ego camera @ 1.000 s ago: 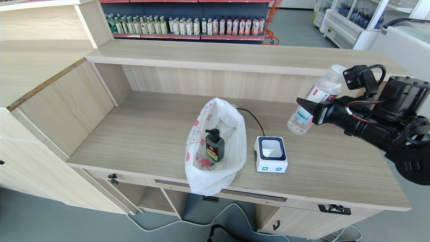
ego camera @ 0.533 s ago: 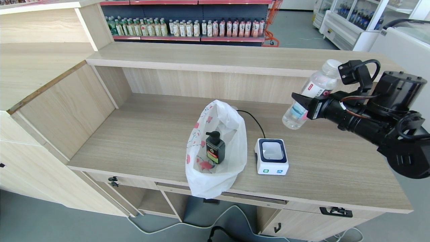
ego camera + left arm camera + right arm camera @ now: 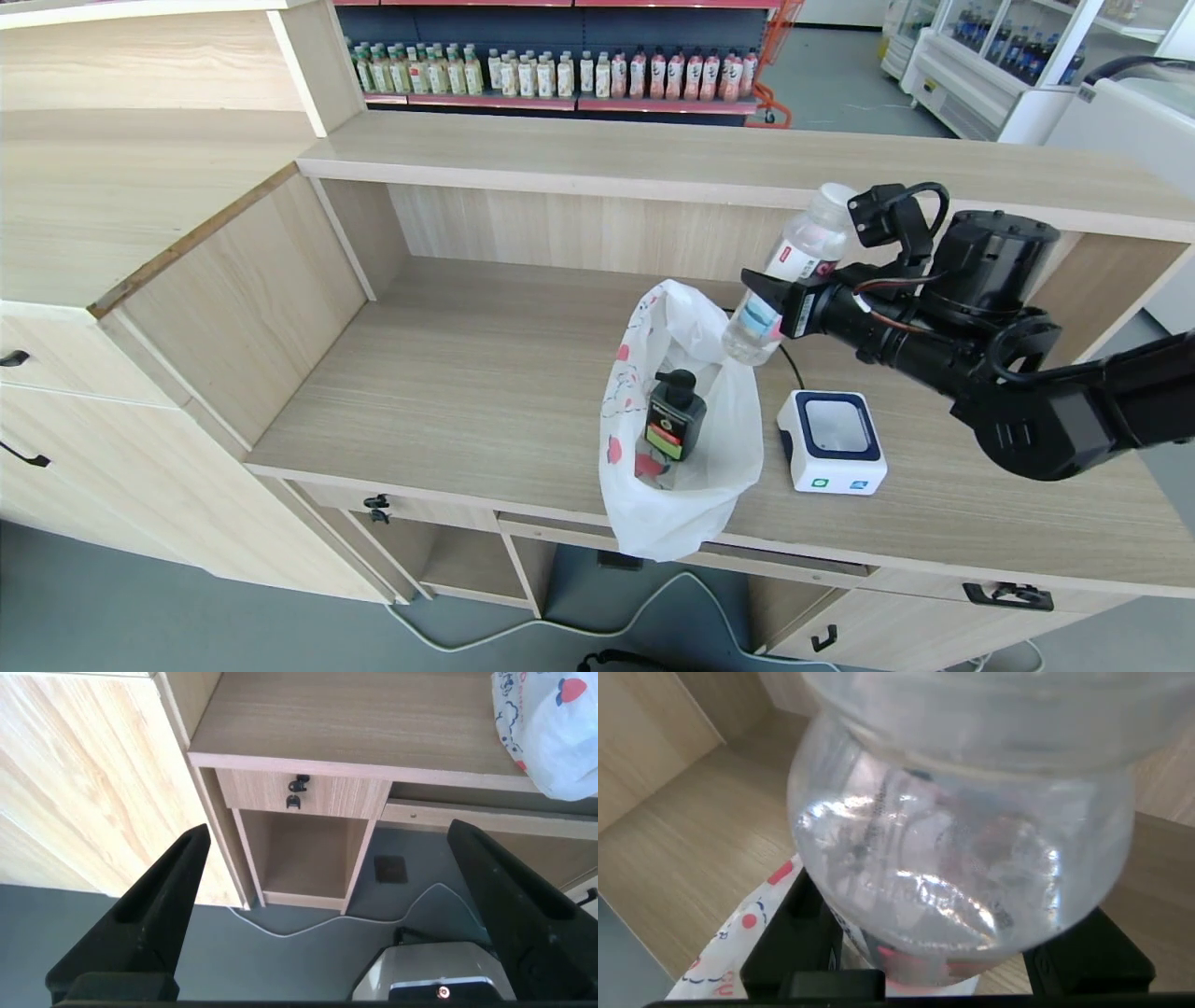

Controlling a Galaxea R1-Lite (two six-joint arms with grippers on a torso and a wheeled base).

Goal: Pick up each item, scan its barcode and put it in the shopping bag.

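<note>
Right claw: I see my right claw [image 3: 771,303] clamped round the middle of a clear plastic water bottle with a white cap [image 3: 794,269], its black fingers [image 3: 789,943] pressed against the bottle's sides.
Water bottle: held in the air and tilted, cap up and back, with its base just over the far rim of the bag.
Shopping bag: a white plastic shopping bag with red printed motifs [image 3: 653,509] stands open on the pale wood bench [image 3: 485,373], its lower end hanging over the front edge.
Bag contents: one black pump-top bottle [image 3: 674,425], upright inside the bag.
Scanner: a white barcode scanner with a dark blue frame round its window [image 3: 834,441] sits on the bench just beside the bag, on my right, with a black cable [image 3: 791,362] running back from it.
Left claw: my left claw [image 3: 329,840] is held higher than the bench top, facing the bench's drawers, its fingers spread wide with nothing between them.
Labels: the water bottle carries a white label with a red patch, and the pump bottle a red and green one. The scanner's front has a green and a blue square. I cannot make out the print on any of them.
Background: a shop shelf of drink bottles [image 3: 560,75] behind the bench.
</note>
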